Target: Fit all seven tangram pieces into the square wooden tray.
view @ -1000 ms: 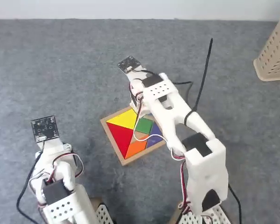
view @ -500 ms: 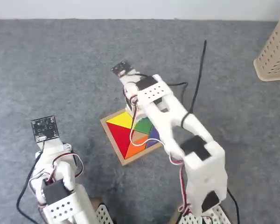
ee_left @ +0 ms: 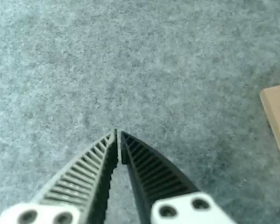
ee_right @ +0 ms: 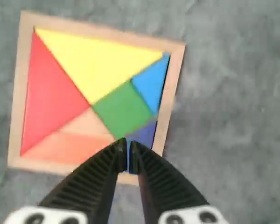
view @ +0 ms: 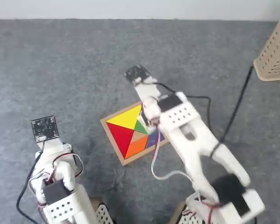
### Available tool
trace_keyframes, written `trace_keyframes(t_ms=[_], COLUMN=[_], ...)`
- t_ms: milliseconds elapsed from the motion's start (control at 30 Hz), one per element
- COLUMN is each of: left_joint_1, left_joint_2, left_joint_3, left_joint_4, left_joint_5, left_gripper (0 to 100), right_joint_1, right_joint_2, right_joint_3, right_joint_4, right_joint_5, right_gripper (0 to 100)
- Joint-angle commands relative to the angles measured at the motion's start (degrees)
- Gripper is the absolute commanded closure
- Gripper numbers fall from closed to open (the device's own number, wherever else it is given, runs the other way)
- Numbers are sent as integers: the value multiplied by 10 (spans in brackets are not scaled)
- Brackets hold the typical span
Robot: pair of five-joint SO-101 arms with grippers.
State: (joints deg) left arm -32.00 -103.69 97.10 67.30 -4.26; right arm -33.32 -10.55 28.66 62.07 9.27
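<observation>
Square wooden tray (ee_right: 21, 84) lies on the grey desk (view: 60, 70), roughly central, set cornerwise to the arms. All seven pieces sit inside its rim, flush and edge to edge. The yellow triangle (ee_right: 100, 65) and red triangle (ee_right: 49, 98) fill the far and left parts. The green square (ee_right: 123, 109) is near the middle. The light blue triangle (ee_right: 151, 84) lies against the right rim, with the dark blue piece (ee_right: 142, 133) next to it along the same rim. The tan triangle (ee_right: 86, 126) and orange piece (ee_right: 65, 147) lie toward the near edge. Right claw (ee_right: 127, 143): fingers pressed together, holding nothing, tip above the dark blue piece close to the rim; contact with the piece cannot be determined. Left claw (ee_left: 117, 135): fingers pressed together, holding nothing, over bare desk at near left, apart from the tray. A perforated beige tower (view: 273, 51) stands at the far right, well apart from the tray.
</observation>
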Motion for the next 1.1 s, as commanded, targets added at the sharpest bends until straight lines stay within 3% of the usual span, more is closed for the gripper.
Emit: trace_keyframes(t_ms=[0, 533, 767, 1067], left_joint_1=[2, 2, 2, 2], left_joint_2=[-4, -4, -4, -4], left_joint_3=[-5, -5, -5, -5], left_joint_4=[4, 4, 4, 4], left_joint_5=[8, 8, 8, 8], left_gripper=[987, 987, 987, 987], right_joint_1=[24, 169, 233, 341], right_joint_2=[-102, -415, -494, -633], right_joint_3=[69, 376, 461, 583], right_joint_4=[-15, -18, -18, -47], right_joint_5=[18, 81, 171, 171], right_gripper=[989, 986, 986, 986])
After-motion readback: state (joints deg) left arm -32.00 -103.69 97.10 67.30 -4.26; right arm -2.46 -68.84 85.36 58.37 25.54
